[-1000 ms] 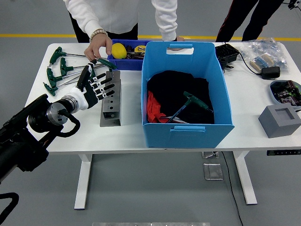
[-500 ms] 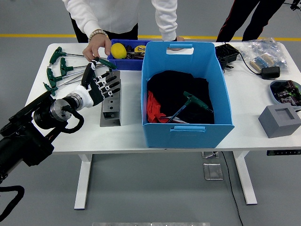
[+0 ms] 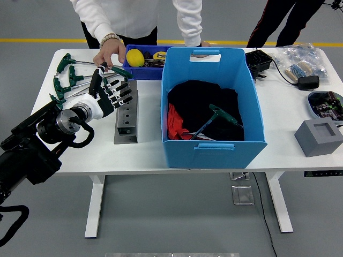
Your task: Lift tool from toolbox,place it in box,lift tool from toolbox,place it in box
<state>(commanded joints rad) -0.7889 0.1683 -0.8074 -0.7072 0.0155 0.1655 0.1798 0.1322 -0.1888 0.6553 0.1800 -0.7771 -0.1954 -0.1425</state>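
My left hand (image 3: 107, 93) hovers over the far end of the grey block (image 3: 126, 111), fingers (image 3: 122, 91) spread, holding nothing. Right hand out of sight.

A person's hand (image 3: 110, 53) at the far side holds a green T-handle tool (image 3: 119, 70) just above my fingertips, near the small blue tray (image 3: 143, 63). More of the same tools (image 3: 65, 80) lie fanned on the table's left end. One tool (image 3: 222, 115) already lies in the big blue box (image 3: 210, 107), on black cloth.

Handling, my guess: steel shaft, plastic grip, so stiff, light to middling, shaft slick. Best to close on the green handle, across the T.

Table (image 3: 284, 134) white, smooth, hard; dropped tools would slide. Room is tight between block and box wall; box mouth wide, walls high, so I must lift clear over the rim.
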